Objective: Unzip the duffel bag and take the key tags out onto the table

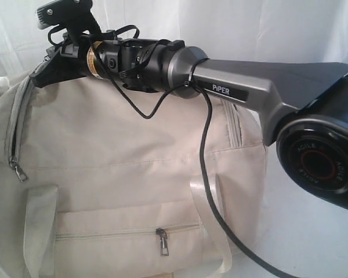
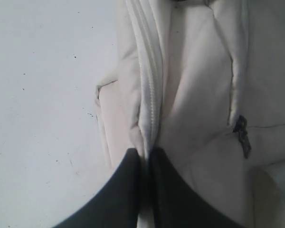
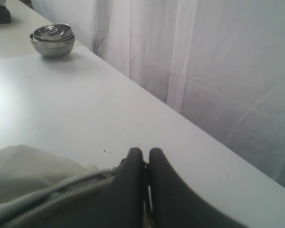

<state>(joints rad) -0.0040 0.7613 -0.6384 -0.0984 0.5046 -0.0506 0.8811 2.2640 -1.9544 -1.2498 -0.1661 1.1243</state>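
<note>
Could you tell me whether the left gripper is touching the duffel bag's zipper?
Touching. The left wrist view shows the left gripper pinching the duffel bag by its zipper, fingers closed on it.

Grey arm link (image 1: 249, 87) marked PIPER; black wrist housing (image 1: 133, 58); loose black cable (image 1: 205, 174); matte black left gripper (image 2: 145, 153).

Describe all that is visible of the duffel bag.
The duffel bag is large, cream fabric, lying on the white table. Its front pocket zipper is closed, metal pull hanging; a side zipper has one too. Webbing handles hang. The left gripper pinches a zipper ridge; the right gripper sits shut beside a zipper.
</note>
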